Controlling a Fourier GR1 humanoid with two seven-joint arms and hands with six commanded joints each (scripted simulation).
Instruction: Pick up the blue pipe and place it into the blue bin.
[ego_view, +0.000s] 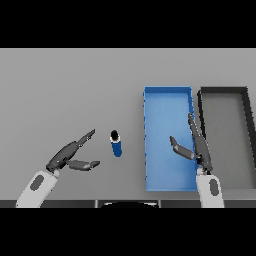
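Note:
A short blue pipe (116, 143) with a dark open top end stands on the grey table, just left of the blue bin (150, 107). My left hand (67, 154) rests open to the pipe's left, fingers pointing toward it with a gap between. My right hand (197, 145) is open over the bin's right side, fingers stretched away from me and thumb spread toward the left. Neither hand holds anything. The bin shows nothing inside it.
A dark grey bin (247, 115) stands right beside the blue bin, along the table's right edge. Bare grey table (65, 85) stretches to the left and far side.

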